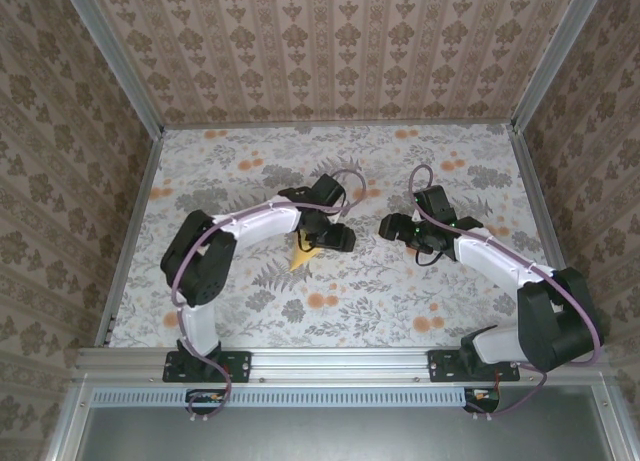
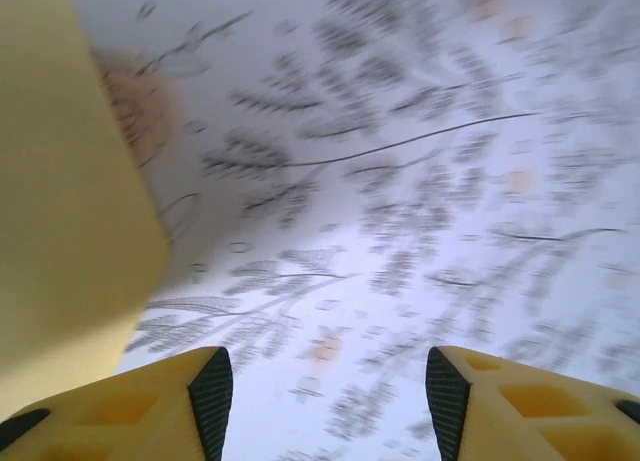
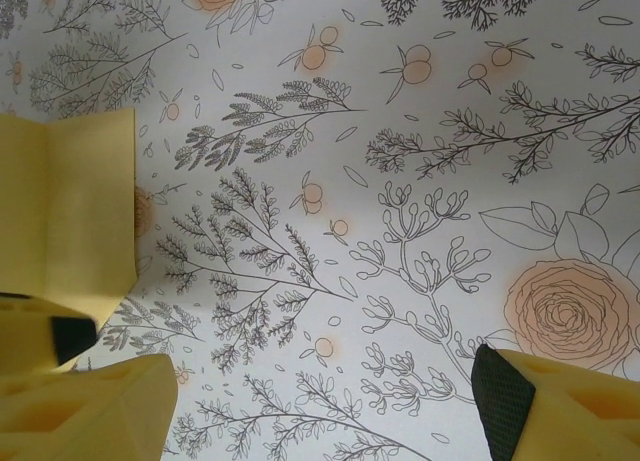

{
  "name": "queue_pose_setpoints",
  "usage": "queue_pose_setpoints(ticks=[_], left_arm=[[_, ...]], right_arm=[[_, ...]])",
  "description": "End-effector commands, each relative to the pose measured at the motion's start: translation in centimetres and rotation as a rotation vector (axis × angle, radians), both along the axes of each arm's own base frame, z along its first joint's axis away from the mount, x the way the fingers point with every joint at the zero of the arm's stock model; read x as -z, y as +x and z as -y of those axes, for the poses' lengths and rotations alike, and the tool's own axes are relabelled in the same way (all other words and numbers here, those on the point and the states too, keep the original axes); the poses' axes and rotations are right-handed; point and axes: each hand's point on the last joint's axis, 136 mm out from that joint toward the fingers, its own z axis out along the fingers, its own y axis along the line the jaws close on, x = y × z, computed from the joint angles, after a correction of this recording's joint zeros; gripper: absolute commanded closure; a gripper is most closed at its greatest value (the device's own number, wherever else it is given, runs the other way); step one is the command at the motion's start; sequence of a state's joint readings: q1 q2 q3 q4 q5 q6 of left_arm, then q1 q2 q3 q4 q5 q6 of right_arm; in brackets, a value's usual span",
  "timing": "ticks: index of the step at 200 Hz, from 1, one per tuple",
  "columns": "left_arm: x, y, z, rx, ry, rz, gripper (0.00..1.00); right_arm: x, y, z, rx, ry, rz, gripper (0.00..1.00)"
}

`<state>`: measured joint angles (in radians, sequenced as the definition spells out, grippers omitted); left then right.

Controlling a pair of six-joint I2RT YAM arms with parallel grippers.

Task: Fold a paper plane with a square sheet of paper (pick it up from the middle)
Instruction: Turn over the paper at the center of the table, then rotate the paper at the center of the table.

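Most of the folded yellow paper (image 1: pixel 305 258) was hidden beneath the left gripper (image 1: pixel 335 236) in the top view, near the middle of the floral table (image 1: pixel 400 301). Only a small wedge showed, tapering to a point toward the near-left. Its long axis could not be judged. The left wrist view was blurred, with the paper (image 2: pixel 60 211) cut off at the left edge. That gripper's (image 2: pixel 325 381) jaws stood spread over bare table. The right wrist view showed a vertical crease in the paper (image 3: pixel 85 206). The right gripper (image 3: pixel 320 401), well to the right of the paper, was spread too and empty.
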<state>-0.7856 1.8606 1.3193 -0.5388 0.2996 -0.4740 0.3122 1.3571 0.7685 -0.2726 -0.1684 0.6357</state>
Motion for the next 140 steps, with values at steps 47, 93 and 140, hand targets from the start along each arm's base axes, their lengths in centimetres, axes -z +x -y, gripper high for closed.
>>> queue_pose_setpoints(ticks=[47,93,140], left_arm=[[-11.1,3.6,-3.4,-0.179,-0.271,0.158,0.19],[-8.2,5.8,-13.2,-0.464,-0.154,0.194,0.01],[-5.6,5.0,-21.9,-0.716,-0.069,0.168,0.00]], right_arm=[[-2.9,1.3,-3.6,-0.065,0.118,0.056,0.26],[-2.8,0.7,-13.9,-0.280,0.155,0.037,0.49],[0.1,-0.8,-24.7,-0.454,0.172,-0.050,0.80]])
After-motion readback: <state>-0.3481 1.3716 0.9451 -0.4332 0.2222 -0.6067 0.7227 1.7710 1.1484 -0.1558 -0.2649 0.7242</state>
